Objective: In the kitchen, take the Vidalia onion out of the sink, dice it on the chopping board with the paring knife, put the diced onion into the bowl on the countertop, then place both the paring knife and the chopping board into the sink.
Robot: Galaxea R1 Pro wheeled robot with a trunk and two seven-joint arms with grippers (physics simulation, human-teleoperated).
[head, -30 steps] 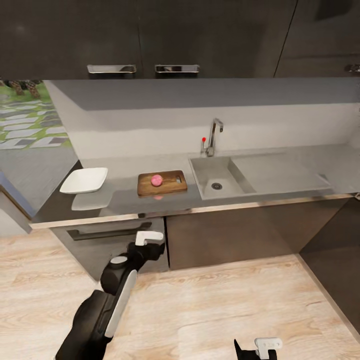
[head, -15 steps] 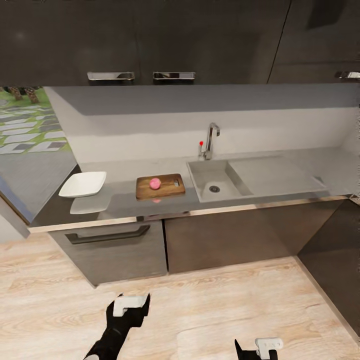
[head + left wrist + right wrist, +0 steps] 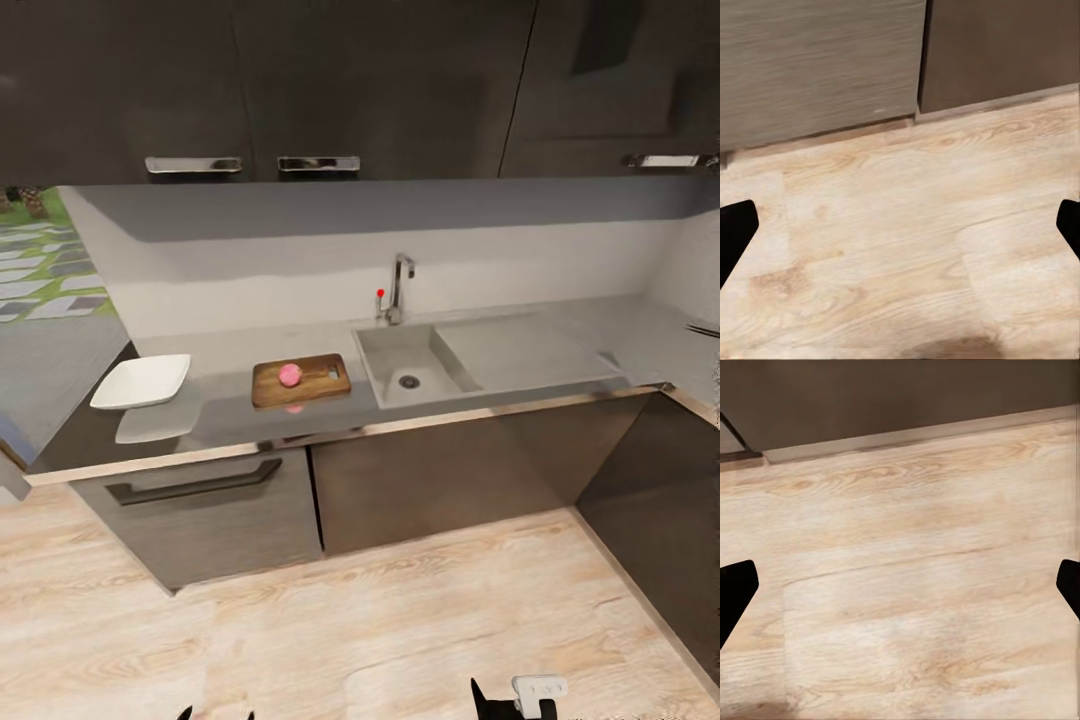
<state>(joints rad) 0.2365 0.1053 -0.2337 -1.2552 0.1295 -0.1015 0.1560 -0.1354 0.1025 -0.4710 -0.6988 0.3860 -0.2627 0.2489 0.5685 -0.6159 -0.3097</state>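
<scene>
On the chopping board [image 3: 300, 380], up on the desk [image 3: 230, 415], your Vidalia onion [image 3: 290, 375] waits, far ahead of both low, wide-apart grippers.

A long glossy grey countertop [image 3: 230, 415] with a metal front edge carries a white square bowl [image 3: 141, 381] near its left end and a brown chopping board [image 3: 318, 385] just left of the recessed sink [image 3: 385, 355]. A pinkish Vidalia onion [image 3: 290, 375] sits on the board.
</scene>
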